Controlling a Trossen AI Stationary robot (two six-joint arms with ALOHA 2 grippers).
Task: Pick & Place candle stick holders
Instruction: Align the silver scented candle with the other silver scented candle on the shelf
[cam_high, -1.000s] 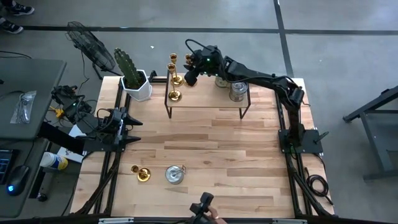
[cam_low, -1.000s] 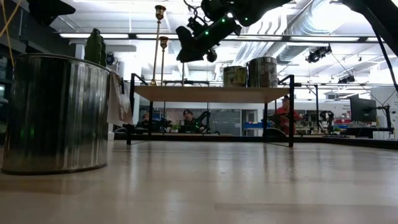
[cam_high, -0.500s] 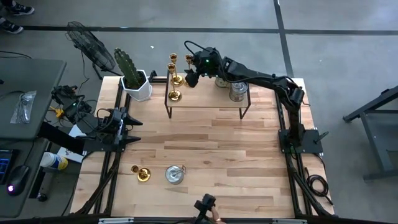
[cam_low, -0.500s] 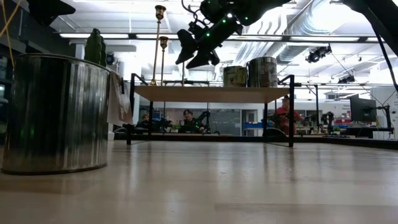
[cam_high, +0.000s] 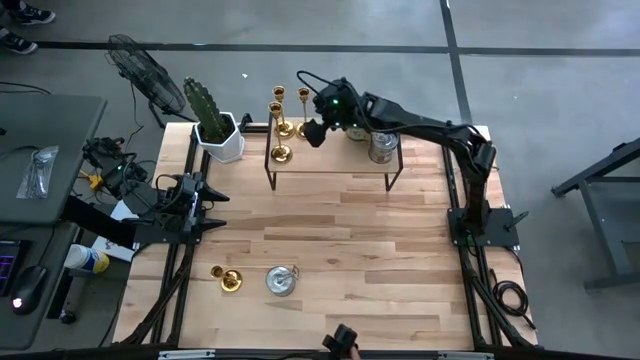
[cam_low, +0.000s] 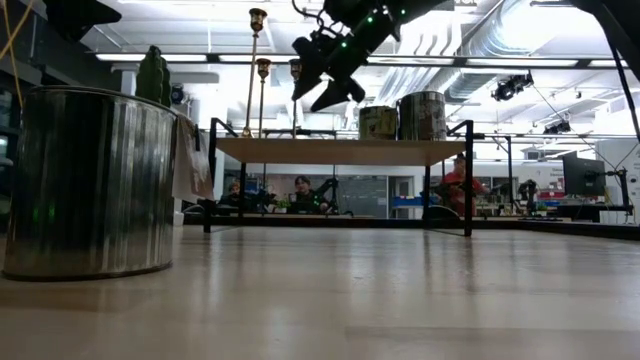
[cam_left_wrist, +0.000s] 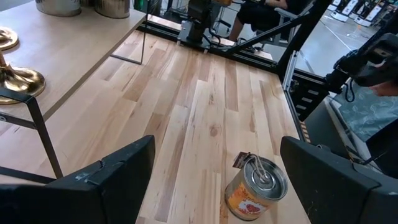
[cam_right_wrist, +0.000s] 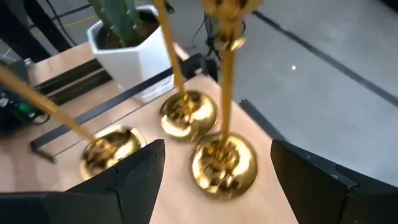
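Gold shiny candlesticks with thin stems and round bases, three of them (cam_high: 281, 125), stand close together at the left end of a small wooden shelf with black metal legs (cam_high: 330, 160). The shelf sits by the far edge of the wooden table (cam_high: 330, 250). In the right wrist view, the nearest gold base (cam_right_wrist: 222, 163) shows between the two dark fingers, with two more bases just beyond it. The right gripper (cam_high: 318, 130) hangs in the air just beside the three candlesticks, and its fingers are spread apart with nothing in them. In the low view it floats above the shelf top (cam_low: 335, 80).

Two round silver metal cups (cam_high: 375, 140) stand at the right end of the shelf. One more gold candlestick (cam_high: 226, 278) stands upright near the front edge of the table, toward the left corner. Just beside it stands another silver metal cup (cam_high: 281, 281).

A white six-sided pot with a green cactus (cam_high: 215, 128) sits at the far left corner of the table.

The left gripper (cam_high: 205, 205) waits by the left edge of the table. Its fingers are wide apart and hold nothing.
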